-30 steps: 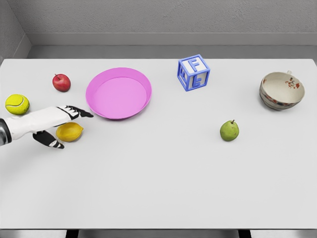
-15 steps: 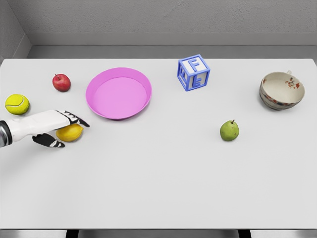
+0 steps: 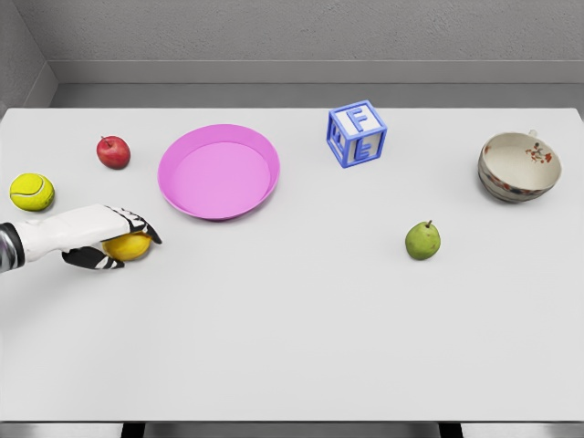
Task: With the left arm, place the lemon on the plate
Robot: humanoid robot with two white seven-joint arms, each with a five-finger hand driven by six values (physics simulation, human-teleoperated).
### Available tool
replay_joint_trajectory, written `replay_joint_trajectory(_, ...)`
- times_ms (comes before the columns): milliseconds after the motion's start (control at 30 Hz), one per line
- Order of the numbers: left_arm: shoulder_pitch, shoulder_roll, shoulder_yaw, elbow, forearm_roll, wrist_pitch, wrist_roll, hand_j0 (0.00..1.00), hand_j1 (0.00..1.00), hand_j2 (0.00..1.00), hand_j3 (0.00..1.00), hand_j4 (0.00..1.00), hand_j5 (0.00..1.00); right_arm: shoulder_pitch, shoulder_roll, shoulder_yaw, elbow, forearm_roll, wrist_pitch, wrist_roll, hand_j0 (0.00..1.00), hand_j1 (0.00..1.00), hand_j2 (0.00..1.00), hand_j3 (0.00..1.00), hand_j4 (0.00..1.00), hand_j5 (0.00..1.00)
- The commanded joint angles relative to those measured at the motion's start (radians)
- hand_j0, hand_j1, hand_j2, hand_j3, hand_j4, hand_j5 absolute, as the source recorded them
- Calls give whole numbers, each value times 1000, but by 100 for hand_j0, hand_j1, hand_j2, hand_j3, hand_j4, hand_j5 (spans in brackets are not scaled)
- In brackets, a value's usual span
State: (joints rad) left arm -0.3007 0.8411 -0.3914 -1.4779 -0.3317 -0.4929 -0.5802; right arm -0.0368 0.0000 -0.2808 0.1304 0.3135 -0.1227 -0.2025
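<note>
Closing since earlier, left hand (image 3: 96, 239) fingers (image 3: 137, 226) now wrap the lemon (image 3: 130, 246).

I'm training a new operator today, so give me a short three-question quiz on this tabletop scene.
1. True or false: the yellow lemon already lies on the round pink plate.
2. Which thing sits nearest the white patterned bowl? A) red apple B) green pear C) yellow-green tennis ball
3. Fill in: the blue-and-white letter block stands to the plate's ____.

Key: 1 false: the lemon is on the white table, with the left hand closing around it. 2 B. 3 right.
</note>
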Motion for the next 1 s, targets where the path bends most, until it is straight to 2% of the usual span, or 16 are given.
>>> replay_joint_trajectory(0, 0, 1, 0, -1, 6, 2, 0, 66, 66, 66, 66, 66, 66, 0, 0, 0, 0, -1, 0, 0, 100, 100, 100, 100, 100, 100)
replay_joint_trajectory(467, -15, 1, 0, -4, 5, -3, -1, 56, 56, 56, 56, 56, 56, 0, 0, 0, 0, -1, 0, 0, 100, 100, 100, 100, 100, 100)
replay_joint_trajectory(967, -21, 4, 11, -9, 11, -15, 5, 52, 52, 52, 52, 52, 52, 0, 0, 0, 0, -1, 0, 0, 100, 100, 100, 100, 100, 100)
